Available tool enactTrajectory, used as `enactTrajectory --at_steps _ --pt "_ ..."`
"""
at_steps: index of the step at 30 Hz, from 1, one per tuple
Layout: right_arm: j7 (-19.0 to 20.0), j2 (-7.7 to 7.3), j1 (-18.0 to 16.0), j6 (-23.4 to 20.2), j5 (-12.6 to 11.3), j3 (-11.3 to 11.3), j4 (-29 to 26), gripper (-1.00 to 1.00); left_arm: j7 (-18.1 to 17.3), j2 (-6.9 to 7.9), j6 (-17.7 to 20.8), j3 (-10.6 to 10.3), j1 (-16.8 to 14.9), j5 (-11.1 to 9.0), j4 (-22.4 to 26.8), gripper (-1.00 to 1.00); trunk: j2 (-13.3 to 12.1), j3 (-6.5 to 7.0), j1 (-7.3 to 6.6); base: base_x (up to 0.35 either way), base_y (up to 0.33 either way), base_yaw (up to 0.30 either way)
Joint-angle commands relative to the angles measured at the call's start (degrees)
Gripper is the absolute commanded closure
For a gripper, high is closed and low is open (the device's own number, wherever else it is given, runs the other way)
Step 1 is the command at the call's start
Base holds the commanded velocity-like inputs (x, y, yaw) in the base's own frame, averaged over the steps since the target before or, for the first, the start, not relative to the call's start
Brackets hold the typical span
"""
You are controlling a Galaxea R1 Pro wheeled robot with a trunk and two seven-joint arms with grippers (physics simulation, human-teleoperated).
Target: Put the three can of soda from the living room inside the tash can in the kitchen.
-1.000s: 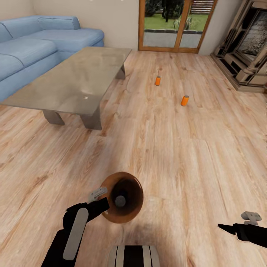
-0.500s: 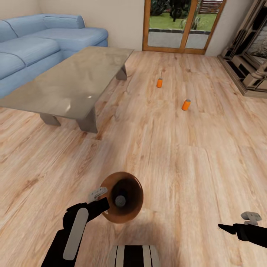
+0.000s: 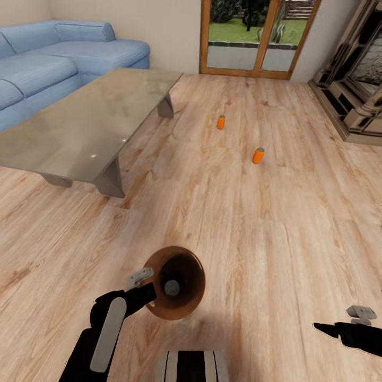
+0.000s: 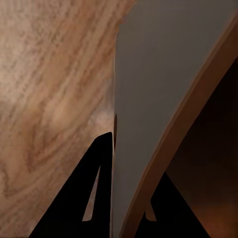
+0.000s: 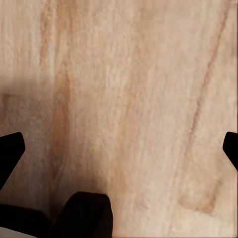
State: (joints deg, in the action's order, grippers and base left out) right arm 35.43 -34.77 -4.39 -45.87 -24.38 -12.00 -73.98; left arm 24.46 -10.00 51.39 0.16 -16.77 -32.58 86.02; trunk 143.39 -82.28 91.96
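Two orange soda cans stand upright on the wood floor ahead, one farther (image 3: 220,122) and one nearer (image 3: 258,155). The coppery-brown trash can (image 3: 183,276) hangs tilted in front of my trunk, mouth facing up towards the head camera. A grey round top (image 3: 171,287) shows deep inside it. My left gripper (image 3: 149,291) is shut on the bin's rim; in the left wrist view its fingers (image 4: 99,198) straddle the bin wall (image 4: 148,89). My right gripper (image 3: 322,328) hovers low at the right, open over bare floor, its fingertips (image 5: 10,148) wide apart.
A low grey table (image 3: 79,127) stands at the left with a blue sofa (image 3: 48,69) behind it. A glass patio door (image 3: 249,37) is at the back and a carved stone fireplace (image 3: 361,79) at the right. Open plank floor lies between me and the cans.
The whole view has shifted: the camera moved forward and turned, so the cans and table sit lower and further left in the picture. Both arms and the bin keep their pose.
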Motion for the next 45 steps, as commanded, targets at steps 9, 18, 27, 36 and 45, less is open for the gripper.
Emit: enactTrajectory --at_steps 9,18,27,36,45 --pt "0.02 -0.03 0.00 2.17 0.08 0.03 1.32 -1.00 0.24 0.00 -0.33 -0.07 -0.02 -0.99 0.02 1.00 0.00 0.01 -0.01 0.212 -0.272 0.000" --pt "-0.08 -0.03 0.00 1.49 0.20 0.07 0.50 -1.00 0.24 0.00 -0.33 -0.07 -0.02 -0.99 -0.03 1.00 0.00 0.01 -0.01 0.215 -0.269 0.000" --pt "-0.10 -0.03 0.00 0.62 0.21 0.05 -1.30 -1.00 0.24 0.00 -0.33 -0.07 -0.02 -0.99 -0.06 1.00 0.00 0.06 -0.01 0.219 -0.263 0.198" --pt "-0.10 -0.03 0.00 0.60 0.21 0.04 -1.34 -1.00 0.24 0.00 -0.33 -0.10 -0.02 -0.99 -0.06 1.00 0.00 0.06 -0.01 0.219 -0.263 0.297" --pt "-1.01 -0.03 0.00 0.62 0.21 0.07 -1.34 -1.00 0.24 0.00 -0.33 -0.07 -0.02 -0.99 -0.06 1.00 0.00 0.06 -0.01 0.219 -0.263 0.300"
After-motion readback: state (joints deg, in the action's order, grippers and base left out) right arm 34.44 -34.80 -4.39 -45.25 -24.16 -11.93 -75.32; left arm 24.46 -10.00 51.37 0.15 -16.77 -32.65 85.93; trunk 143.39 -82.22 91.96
